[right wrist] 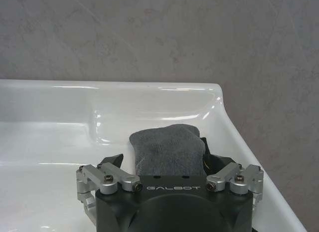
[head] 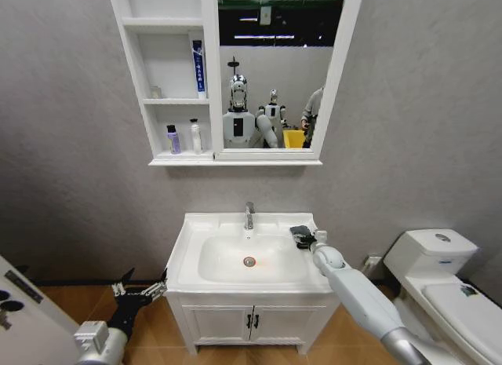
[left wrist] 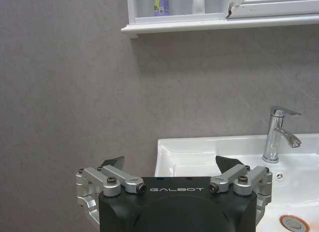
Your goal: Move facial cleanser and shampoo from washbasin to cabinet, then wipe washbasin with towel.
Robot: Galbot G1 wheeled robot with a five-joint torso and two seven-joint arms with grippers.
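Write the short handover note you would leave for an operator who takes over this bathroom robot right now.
Right gripper: around the towel on the washbasin's right rear corner; grip not confirmed.
Left gripper: open, parked low beside the basin's left front corner.
Two bottles stand on the cabinet's bottom shelf, a tube on the shelf above.
Done: the basin top holds no bottles.
Left: wipe the basin.

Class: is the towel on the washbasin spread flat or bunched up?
Bunched: the towel sits as a thick grey lump between the right pincer's fingers on the washbasin rim.
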